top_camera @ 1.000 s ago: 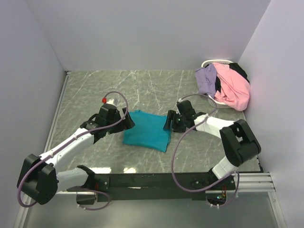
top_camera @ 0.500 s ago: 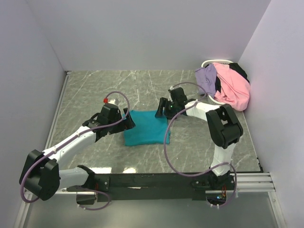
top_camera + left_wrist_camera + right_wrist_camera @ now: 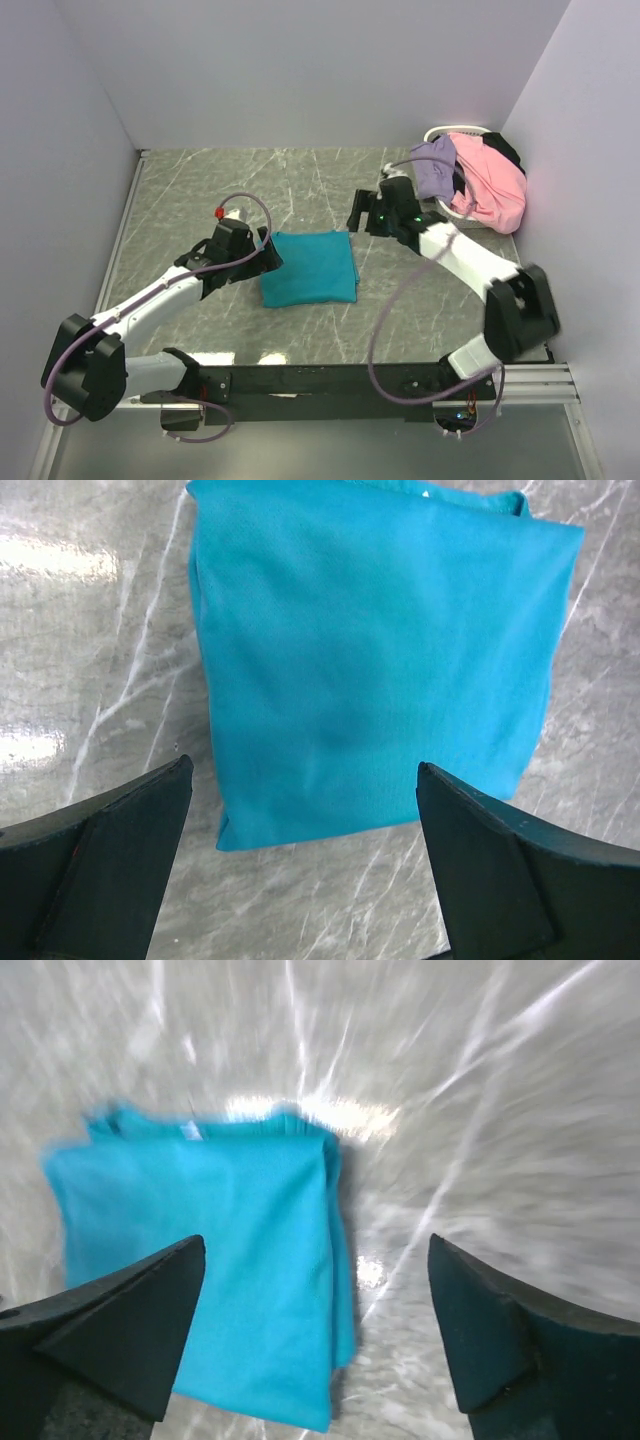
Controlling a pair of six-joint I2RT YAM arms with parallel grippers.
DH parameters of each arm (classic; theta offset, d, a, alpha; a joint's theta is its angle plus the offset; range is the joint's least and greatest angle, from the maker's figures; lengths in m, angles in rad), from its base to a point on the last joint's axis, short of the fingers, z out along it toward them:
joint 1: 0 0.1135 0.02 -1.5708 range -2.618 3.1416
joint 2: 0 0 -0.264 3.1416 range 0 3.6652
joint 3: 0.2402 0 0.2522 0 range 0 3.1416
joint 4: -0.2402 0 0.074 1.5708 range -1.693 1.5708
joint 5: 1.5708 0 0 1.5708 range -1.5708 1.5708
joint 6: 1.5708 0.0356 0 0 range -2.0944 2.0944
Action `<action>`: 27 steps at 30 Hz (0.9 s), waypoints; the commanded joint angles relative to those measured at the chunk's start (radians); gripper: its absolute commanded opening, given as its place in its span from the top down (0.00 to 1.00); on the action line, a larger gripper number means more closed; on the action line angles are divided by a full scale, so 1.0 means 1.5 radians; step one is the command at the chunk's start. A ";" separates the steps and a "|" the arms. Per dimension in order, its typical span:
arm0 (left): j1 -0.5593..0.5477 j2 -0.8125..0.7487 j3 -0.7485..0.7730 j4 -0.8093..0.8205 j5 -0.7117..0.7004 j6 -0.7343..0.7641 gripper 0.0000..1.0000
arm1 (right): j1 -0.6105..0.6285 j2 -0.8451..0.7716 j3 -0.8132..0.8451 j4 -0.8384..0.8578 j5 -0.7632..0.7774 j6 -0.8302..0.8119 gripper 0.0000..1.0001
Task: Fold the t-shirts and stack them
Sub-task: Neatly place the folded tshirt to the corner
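Observation:
A teal t-shirt [image 3: 310, 267] lies folded into a neat rectangle on the marble table, also filling the left wrist view [image 3: 375, 650] and showing blurred in the right wrist view [image 3: 215, 1290]. My left gripper [image 3: 272, 256] sits at its left edge, open, its fingers [image 3: 120, 850] empty just off the cloth. My right gripper [image 3: 358, 212] hovers above the shirt's far right corner, open and empty. Lavender [image 3: 436, 166], pink [image 3: 488, 188] and black [image 3: 507, 148] t-shirts are heaped at the back right.
The white wire-rimmed basket [image 3: 452, 131] holding the heap stands in the back right corner against the walls. Grey walls close the table [image 3: 250, 180] on three sides. The arm bases and a black rail [image 3: 320, 382] line the near edge.
My right gripper let go of the teal shirt, opened wide and lifted back toward the far right. The shirt's right side has flattened into a tidy rectangle. The left arm barely moved.

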 commanded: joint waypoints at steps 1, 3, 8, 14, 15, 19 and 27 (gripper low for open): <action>0.000 0.023 0.024 0.026 -0.022 -0.015 0.01 | 0.024 -0.173 -0.021 -0.004 0.193 -0.044 0.00; 0.000 0.031 0.052 0.016 -0.029 -0.016 0.00 | 0.023 -0.225 -0.035 -0.010 0.203 -0.052 0.00; 0.004 0.053 0.112 0.009 -0.019 -0.012 0.01 | 0.022 -0.291 -0.055 -0.049 0.247 -0.035 0.00; 0.123 0.095 0.066 0.069 0.145 -0.069 0.15 | 0.021 -0.350 -0.096 -0.054 0.276 -0.003 0.00; 0.145 0.096 0.060 0.073 0.166 -0.071 0.13 | 0.021 -0.359 -0.097 -0.055 0.268 -0.008 0.00; 0.146 0.063 0.080 0.036 0.128 -0.030 0.00 | 0.021 -0.388 -0.102 -0.056 0.264 -0.036 0.00; 0.146 -0.088 0.090 -0.036 -0.021 -0.041 0.01 | 0.021 -0.391 -0.116 -0.050 0.283 -0.023 0.00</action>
